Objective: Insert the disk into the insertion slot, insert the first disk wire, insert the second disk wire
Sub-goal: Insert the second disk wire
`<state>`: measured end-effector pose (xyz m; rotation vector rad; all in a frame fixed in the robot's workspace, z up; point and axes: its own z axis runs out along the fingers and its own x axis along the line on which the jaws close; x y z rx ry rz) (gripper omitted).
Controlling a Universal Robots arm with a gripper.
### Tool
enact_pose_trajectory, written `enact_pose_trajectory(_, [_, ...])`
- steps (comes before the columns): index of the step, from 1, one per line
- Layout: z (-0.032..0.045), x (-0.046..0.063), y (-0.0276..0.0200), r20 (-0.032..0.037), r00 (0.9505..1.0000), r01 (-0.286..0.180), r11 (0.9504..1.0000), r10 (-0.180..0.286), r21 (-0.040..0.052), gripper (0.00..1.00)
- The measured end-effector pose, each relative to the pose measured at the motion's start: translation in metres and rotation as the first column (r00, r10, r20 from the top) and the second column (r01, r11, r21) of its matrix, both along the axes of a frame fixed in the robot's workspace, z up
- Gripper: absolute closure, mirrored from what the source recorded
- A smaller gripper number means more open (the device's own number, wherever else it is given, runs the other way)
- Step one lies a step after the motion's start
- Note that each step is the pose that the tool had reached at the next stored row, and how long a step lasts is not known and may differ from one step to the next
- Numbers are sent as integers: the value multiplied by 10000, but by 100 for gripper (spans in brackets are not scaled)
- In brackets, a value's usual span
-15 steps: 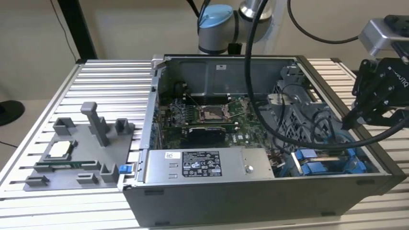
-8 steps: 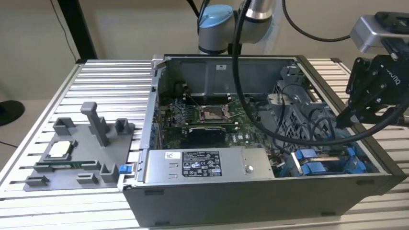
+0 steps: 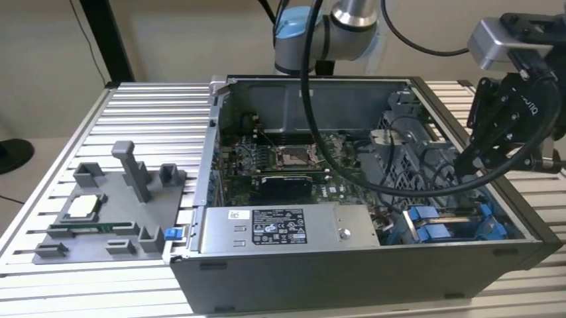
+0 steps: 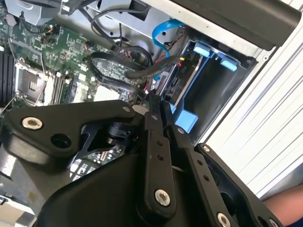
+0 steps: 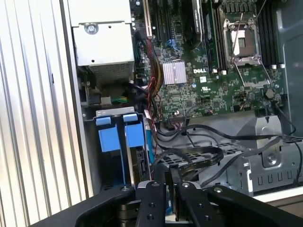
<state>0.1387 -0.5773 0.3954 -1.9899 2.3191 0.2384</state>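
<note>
The disk [image 3: 447, 228] sits on edge inside the insertion slot [image 3: 495, 218], at the front corner of the open computer case on the exterior view's right; its blue carrier tabs stick up. In both wrist views the disk [image 4: 187, 78] [image 5: 140, 163] stands in the grey bay [image 4: 222, 94] [image 5: 102, 113] between blue fittings. A black wire [image 4: 142, 71] and a blue wire [image 4: 161, 33] run toward the disk's end. My gripper [image 4: 156, 101] [image 5: 173, 177] hangs just above that end, its black fingers pressed together. I see nothing held between them.
The case holds a green motherboard [image 3: 283, 159] and a labelled grey power supply box [image 3: 283, 228] beside the bay. A loop of black cables [image 5: 199, 156] lies near the gripper. A grey fixture [image 3: 106, 212] stands on the slatted table. A person's arm [image 4: 284, 205] is at the table's side.
</note>
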Motion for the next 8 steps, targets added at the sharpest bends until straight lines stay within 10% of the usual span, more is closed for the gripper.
enact_pose_trajectory(8, [0,-143,-1,1,10000,3,10000,-3,0,100])
